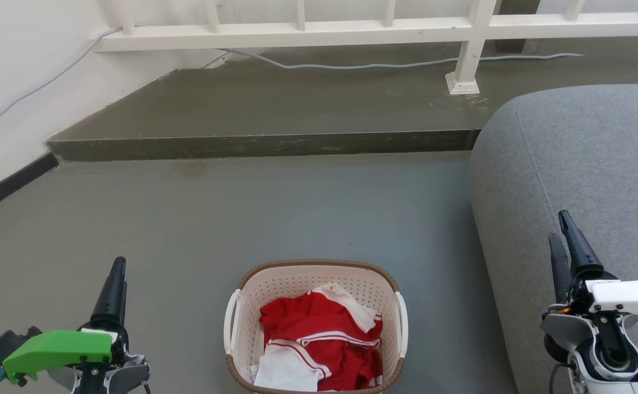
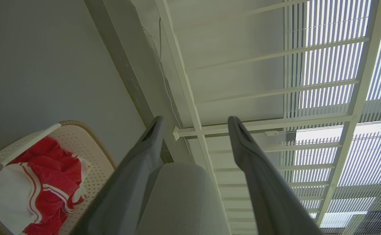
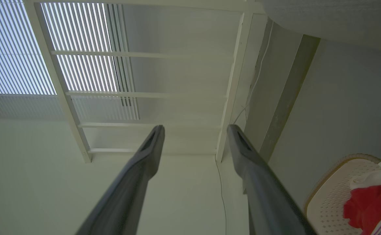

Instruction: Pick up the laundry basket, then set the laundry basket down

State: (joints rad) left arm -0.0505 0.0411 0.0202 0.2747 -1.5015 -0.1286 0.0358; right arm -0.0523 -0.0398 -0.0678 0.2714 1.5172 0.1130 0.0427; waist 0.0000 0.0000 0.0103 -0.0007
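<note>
Now my left gripper [image 2: 195, 120] and right gripper [image 3: 195, 127] both hang spread, empty. Between them the basket [image 1: 319, 266] sits on the floor [image 1: 187, 219], red clothes [image 1: 319, 328] inside.

Head view: soft, even daylight, well exposed, sharp throughout. No hard shadows, glare or motion blur. The wall [image 1: 18, 54] far up-left of the left gripper [image 1: 116, 265] is near clipping, and the railing [image 1: 297, 35] runs hot too.

Left wrist: backlit, with a greenish cast. The blinds [image 2: 324, 65] to the right of the gripper are blown out, while the floor [image 2: 46, 65] to its left is dim. Fingers [image 2: 135, 176] are dark and out of focus toward the bottom edge. The wide angle splays straight rails at the edges.

Right wrist: same cast. The blinds [image 3: 14, 49] up-left of the right gripper [image 3: 195, 128] are brightest; the wall below them is pale and flat. Fingers [image 3: 262, 182] are soft near the lens.
</note>
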